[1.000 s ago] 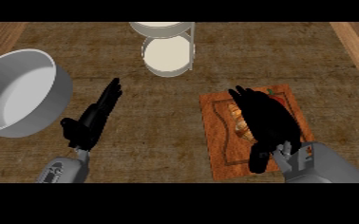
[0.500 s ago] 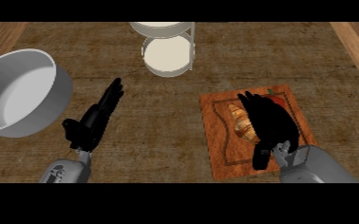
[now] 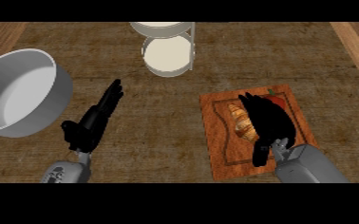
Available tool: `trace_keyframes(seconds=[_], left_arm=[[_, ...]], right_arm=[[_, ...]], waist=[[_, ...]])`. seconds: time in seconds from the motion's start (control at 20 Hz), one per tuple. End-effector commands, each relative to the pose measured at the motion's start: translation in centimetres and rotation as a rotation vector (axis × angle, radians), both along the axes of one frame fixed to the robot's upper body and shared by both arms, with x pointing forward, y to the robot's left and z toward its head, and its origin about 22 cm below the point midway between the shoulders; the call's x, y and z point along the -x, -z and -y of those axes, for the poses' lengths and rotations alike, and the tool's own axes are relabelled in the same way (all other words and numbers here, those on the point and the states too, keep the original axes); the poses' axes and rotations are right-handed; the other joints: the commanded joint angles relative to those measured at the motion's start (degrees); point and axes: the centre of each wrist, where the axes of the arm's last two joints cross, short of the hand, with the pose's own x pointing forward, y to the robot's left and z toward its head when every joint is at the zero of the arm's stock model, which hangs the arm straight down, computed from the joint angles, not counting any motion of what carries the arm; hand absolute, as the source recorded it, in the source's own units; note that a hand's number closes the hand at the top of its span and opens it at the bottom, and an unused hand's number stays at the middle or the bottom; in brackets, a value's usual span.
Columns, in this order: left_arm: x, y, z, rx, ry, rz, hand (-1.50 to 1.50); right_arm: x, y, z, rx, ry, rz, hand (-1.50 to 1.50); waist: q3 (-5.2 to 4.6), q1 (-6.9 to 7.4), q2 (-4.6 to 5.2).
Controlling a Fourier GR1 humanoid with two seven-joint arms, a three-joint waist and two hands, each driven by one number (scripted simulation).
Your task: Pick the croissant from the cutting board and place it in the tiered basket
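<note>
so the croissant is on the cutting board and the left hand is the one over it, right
Not quite: it is the right hand that is over the croissant, which does lie on the cutting board. The left hand rests open on the counter, away from the board. The head view shows this.

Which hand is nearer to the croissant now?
Right. The right hand hovers over the cutting board, close to the croissant; the left hand rests far away, beside the pot.
</note>
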Motion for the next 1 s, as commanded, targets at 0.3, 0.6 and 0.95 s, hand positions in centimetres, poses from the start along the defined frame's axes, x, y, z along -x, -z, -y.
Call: trace_keyframes(seconds=[0.3, 0.6, 0.95], left_arm=[[-0.6, -0.8, -1.6, -0.009, -0.005, 0.006, 0.0], [-1.9, -0.2, 0.9, 0.01, 0.0, -0.002, 0.0], [0.3, 0.3, -1.5, -0.009, -0.061, -0.018, 0.0]], right_arm=[[1.0, 2.0, -1.0, -0.171, -0.098, 0.142, 1.5], [0.7, 3.2, -0.7, -0.16, -0.125, 0.163, 1.5], [1.6, 3.8, 0.2, -0.033, 0.637, 0.158, 1.5]], waist=[[0.0, -0.08, -0.01], [-0.01, -0.2, 0.01], [-0.2, -4.44, -1.04]])
